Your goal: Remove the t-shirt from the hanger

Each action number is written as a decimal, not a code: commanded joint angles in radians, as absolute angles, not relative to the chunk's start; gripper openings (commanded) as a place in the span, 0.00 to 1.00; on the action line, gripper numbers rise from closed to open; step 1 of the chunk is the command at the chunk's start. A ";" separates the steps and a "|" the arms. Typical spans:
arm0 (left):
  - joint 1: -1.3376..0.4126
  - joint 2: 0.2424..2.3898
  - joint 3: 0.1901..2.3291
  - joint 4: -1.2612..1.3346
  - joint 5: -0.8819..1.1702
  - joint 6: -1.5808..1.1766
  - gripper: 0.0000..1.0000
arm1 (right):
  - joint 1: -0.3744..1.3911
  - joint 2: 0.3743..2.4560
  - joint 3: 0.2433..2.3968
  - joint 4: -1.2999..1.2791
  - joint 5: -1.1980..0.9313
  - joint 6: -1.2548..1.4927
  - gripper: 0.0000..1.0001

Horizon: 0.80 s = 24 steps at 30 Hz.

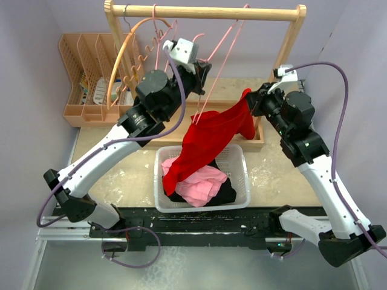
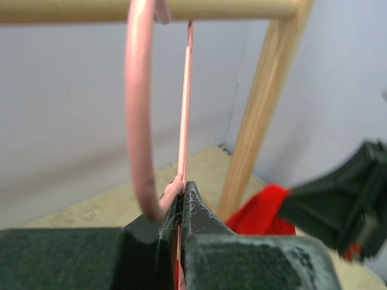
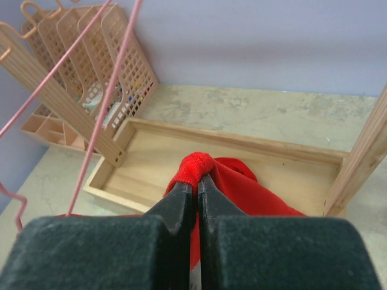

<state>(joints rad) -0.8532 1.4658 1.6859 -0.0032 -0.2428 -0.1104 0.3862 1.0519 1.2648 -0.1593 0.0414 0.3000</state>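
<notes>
In the white basket (image 1: 245, 181) on the desk (image 1: 275, 175): a pink garment (image 1: 202, 184) and a black garment (image 1: 227, 192). Over them, the lower end of the red t-shirt (image 1: 208, 136), draped down from the pink hanger (image 2: 138, 121) on the wooden rack (image 1: 205, 11). Clamped fully closed on the hanger's wire with the left end effector (image 2: 181, 190). Pinched tight on a fold of the t-shirt with the right end effector (image 3: 196, 184), above the wooden tray (image 3: 242, 157). At far left, a peach organizer (image 1: 81, 72).

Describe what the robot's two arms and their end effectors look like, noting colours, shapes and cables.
Both the left arm and right arm have white tubular links with chunky black joints. A lilac cable loops along each. The left end effector and right end effector each have two dark, wedge-shaped fingers.
</notes>
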 commanded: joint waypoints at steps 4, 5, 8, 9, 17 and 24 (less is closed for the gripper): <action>-0.854 1.587 1.937 -0.126 -0.425 -0.017 0.00 | 0.393 1.017 1.221 -0.094 -0.004 0.286 0.00; -0.854 1.596 1.949 -0.134 -0.430 -0.011 0.00 | 0.393 1.015 1.216 -0.092 -0.007 0.287 0.00; -0.852 1.616 1.974 -0.130 -0.446 0.016 0.00 | 0.393 1.011 1.204 -0.082 -0.016 0.295 0.00; -0.850 1.627 1.989 -0.133 -0.451 0.027 0.00 | 0.393 1.010 1.199 -0.078 -0.020 0.297 0.00; -0.740 1.721 2.160 -0.214 -0.390 -0.014 0.00 | 0.394 0.996 1.150 -0.055 -0.046 0.317 0.00; -0.682 1.827 2.320 -0.282 -0.365 -0.048 0.00 | 0.396 0.998 1.124 -0.032 -0.063 0.327 0.00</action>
<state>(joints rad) -0.6979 1.7889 2.2154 -0.2668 -0.3969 -0.0170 0.3882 1.0180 1.1316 -0.1116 -0.0303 0.3111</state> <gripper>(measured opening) 0.019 0.015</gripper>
